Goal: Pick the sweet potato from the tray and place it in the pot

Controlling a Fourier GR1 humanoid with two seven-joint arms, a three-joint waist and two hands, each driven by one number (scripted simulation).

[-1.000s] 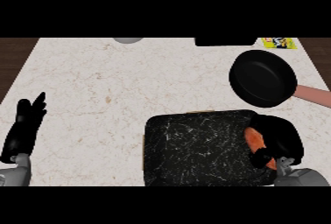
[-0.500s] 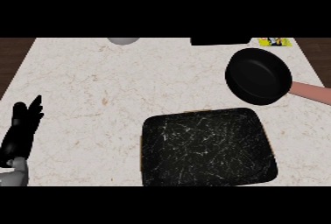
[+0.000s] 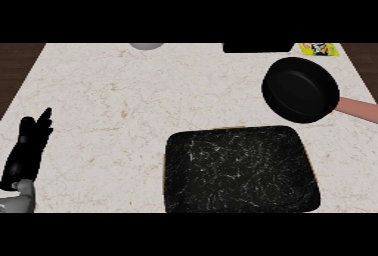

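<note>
The left hand (image 3: 26, 152) is resting open at the counter's (image 3: 125, 100) left edge, fingers up; the right hand is showing nowhere. The tray (image 3: 240, 170) is lying bare and the pot (image 3: 299, 89) is looking empty. The sweet potato is not showing, so the placing seems undone.

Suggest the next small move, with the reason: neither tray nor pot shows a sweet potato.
Probably bring the right robot hand into view above the black pot. The dark tray and the pot both show nothing inside, that hand is out of view, and the left robot hand rests open at the left edge. I cannot tell where the sweet potato is.
</note>
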